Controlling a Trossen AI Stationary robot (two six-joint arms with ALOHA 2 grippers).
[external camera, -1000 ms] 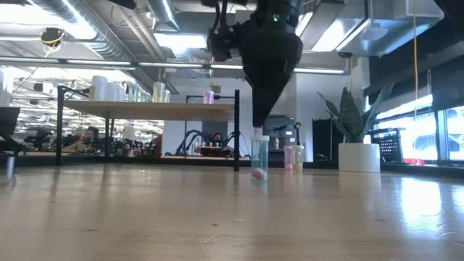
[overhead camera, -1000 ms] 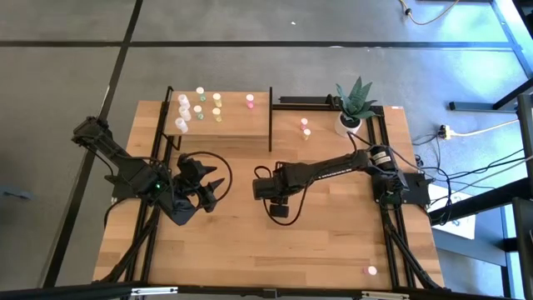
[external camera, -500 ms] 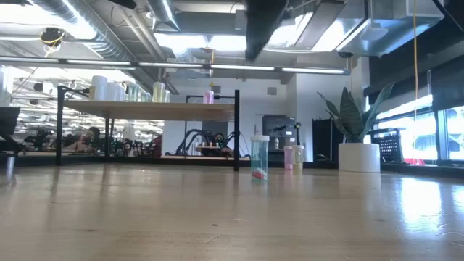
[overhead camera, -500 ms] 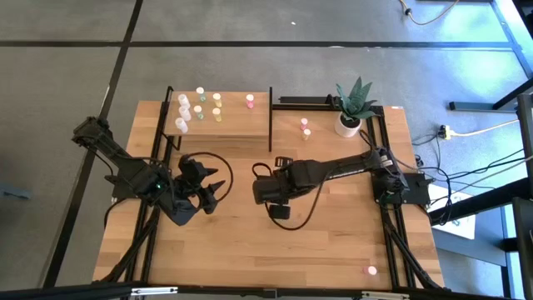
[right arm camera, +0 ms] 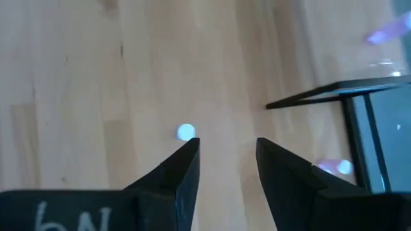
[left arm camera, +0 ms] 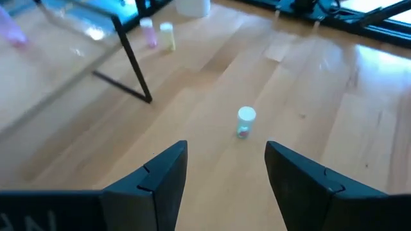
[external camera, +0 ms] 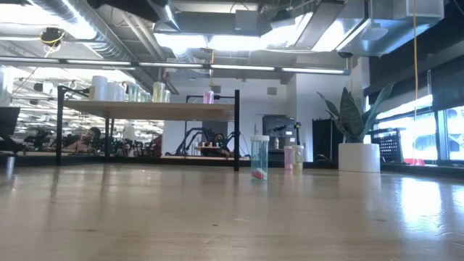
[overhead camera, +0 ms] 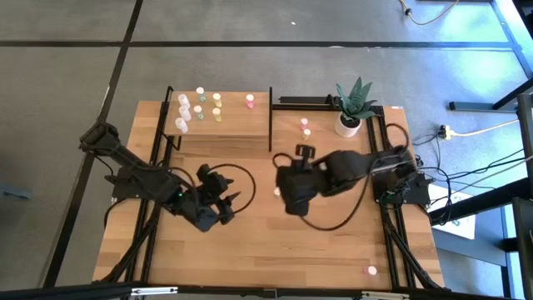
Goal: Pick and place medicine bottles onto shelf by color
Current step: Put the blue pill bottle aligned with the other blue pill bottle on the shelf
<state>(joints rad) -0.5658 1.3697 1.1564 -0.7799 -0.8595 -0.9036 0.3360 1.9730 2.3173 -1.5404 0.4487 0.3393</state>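
A small bottle with a whitish top [overhead camera: 276, 192] stands upright on its base on the bare tabletop, right of the shelf's post [external camera: 259, 157]. My right gripper [overhead camera: 286, 197] hangs open high above it; the bottle [right arm camera: 185, 132] shows just beyond one fingertip. My left gripper [overhead camera: 226, 206] is open to the bottle's left, slanting down toward it, and the bottle [left arm camera: 245, 122] shows ahead of its two fingers. The shelf [overhead camera: 218, 119] at the far left carries several bottles. A pink and a yellow bottle [overhead camera: 305, 127] stand on the table by the plant.
A potted plant in a white pot [overhead camera: 351, 112] stands at the far right. One pink bottle [overhead camera: 371, 270] sits near the front right corner. Thin black posts [overhead camera: 271, 121] frame the shelf. Bare wood [overhead camera: 250, 250] stretches toward the near edge.
My right gripper has risen straight off the bottle's top and out of the low view, drifting toward the table's right; the bottle stays standing where it was. My left gripper has moved toward the table's right and a little nearer, toward that bottle.
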